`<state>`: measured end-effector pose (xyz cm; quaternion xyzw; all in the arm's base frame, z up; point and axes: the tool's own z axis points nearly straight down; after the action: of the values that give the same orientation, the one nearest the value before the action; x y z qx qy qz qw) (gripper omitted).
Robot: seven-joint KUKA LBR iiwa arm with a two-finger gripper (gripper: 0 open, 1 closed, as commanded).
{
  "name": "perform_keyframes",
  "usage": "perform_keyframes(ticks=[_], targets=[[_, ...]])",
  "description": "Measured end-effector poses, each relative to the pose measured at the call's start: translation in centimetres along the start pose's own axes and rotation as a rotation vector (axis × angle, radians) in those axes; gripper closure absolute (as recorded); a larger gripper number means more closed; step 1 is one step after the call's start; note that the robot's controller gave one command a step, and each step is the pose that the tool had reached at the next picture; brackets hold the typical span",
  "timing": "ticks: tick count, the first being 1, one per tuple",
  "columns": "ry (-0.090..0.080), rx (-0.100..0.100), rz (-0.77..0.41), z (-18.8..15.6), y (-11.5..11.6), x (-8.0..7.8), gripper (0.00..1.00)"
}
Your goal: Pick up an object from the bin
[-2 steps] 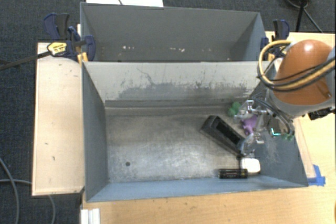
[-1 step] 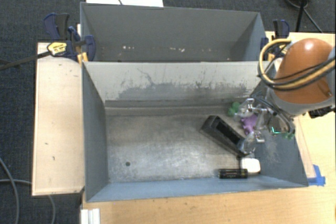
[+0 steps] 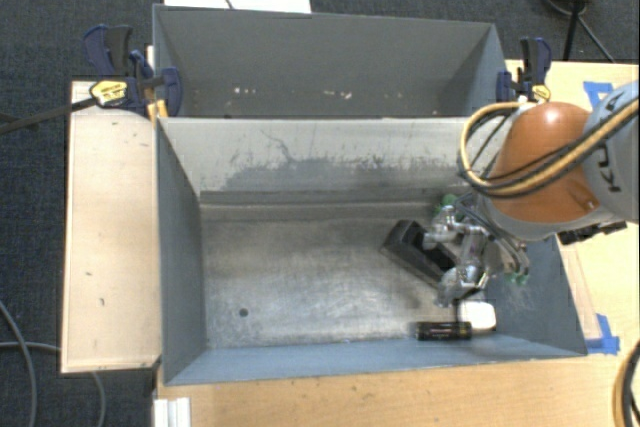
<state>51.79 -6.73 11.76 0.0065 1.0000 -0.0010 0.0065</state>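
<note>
1. Seen from above, the grey metal bin (image 3: 300, 300) has sheet walls that slope down to a flat floor. The floor is scuffed pale, and a scratched, dusty band runs along the back wall.
2. The arm enters from the right, its wrist under a smooth, glossy orange dome (image 3: 540, 165) looped with dark and pale cables (image 3: 478, 140).
3. Beneath the dome the gripper (image 3: 458, 283), a cluster of bright metal parts, hangs low over the right end of the floor, near the front wall.
4. I cannot tell whether the gripper is open or closed, because its tip is a tangle of shiny hardware from this angle.
5. A matte black block (image 3: 412, 245), boxy and lying at a slant, sits just left of the gripper. Its right end is hidden behind the metal parts, so I cannot say whether the two touch.
6. A slim black cylinder (image 3: 440, 331), smooth and pen-like, lies flat along the foot of the front wall, just below the gripper.
7. A white rounded piece (image 3: 481, 317) sits at the cylinder's right end. I cannot make out whether it is a cap on the cylinder or a separate thing.
8. A small dark speck (image 3: 243, 313) marks the floor well to the left, and I cannot tell what it is.
</note>
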Motion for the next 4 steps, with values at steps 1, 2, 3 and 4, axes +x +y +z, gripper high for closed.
perform_keyframes(ticks=[1, 2, 3, 4], targets=[[0.027, -0.006, 0.390, 4.1, -1.4, -3.7, 1.00], [0.027, -0.006, 0.389, 4.1, -1.5, -3.7, 1.00], [0.023, 0.000, 0.394, 0.6, -1.5, -3.3, 1.00], [0.016, 0.001, 0.392, -4.3, -1.6, -3.7, 1.00]])
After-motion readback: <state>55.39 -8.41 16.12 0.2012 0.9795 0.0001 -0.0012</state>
